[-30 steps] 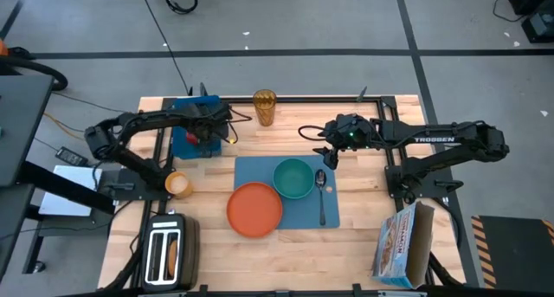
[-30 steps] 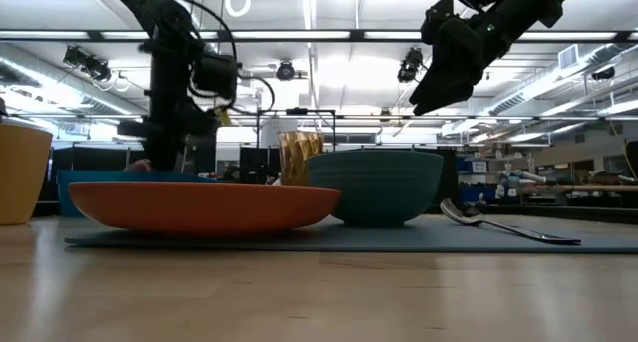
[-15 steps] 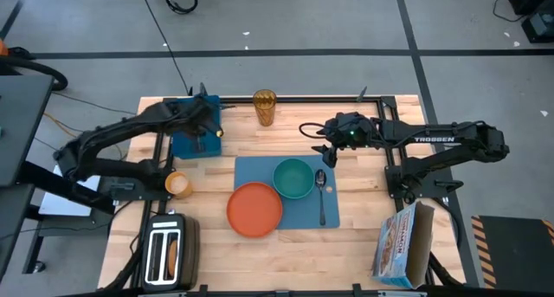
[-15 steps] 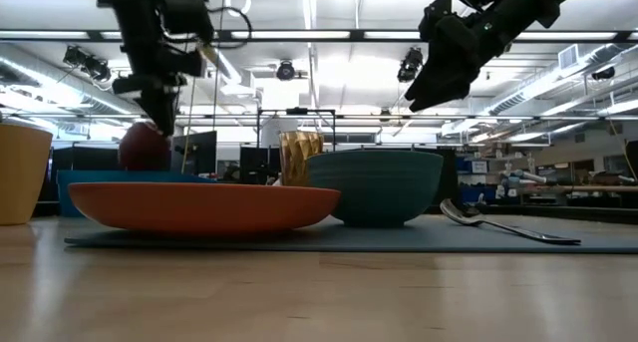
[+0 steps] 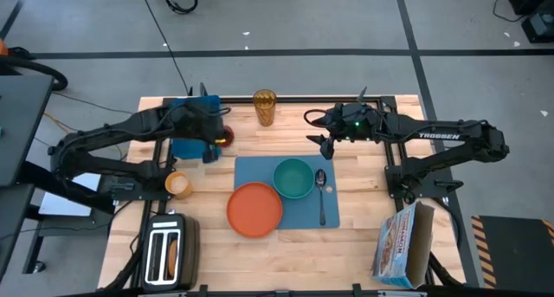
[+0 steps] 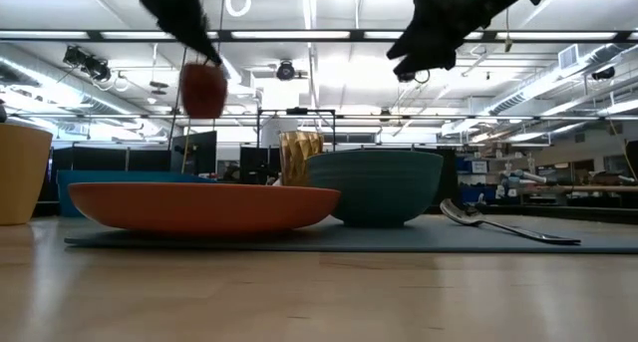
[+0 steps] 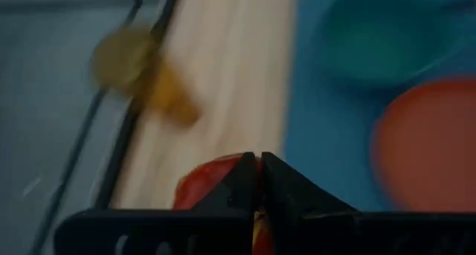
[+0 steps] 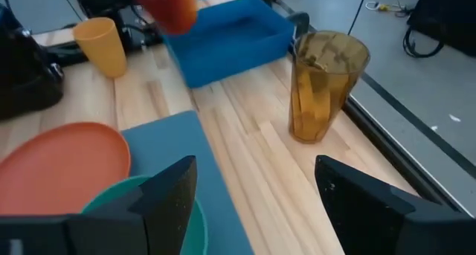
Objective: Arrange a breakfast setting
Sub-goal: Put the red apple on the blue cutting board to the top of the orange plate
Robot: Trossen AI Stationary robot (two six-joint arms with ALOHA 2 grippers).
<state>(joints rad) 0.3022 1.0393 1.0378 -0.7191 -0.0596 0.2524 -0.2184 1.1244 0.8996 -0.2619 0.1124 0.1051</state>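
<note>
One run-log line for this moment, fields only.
left gripper: shut on apple, in air beside bin | right gripper: open, empty, above table | mat: plate, bowl, spoon set

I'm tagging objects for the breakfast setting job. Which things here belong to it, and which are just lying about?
Part of the job:
- placemat
- orange plate
- teal bowl
- spoon
- orange cup
- red apple, held up in the left claw

Just lying about:
- blue bin
- toaster
- amber glass
- cereal box
</note>
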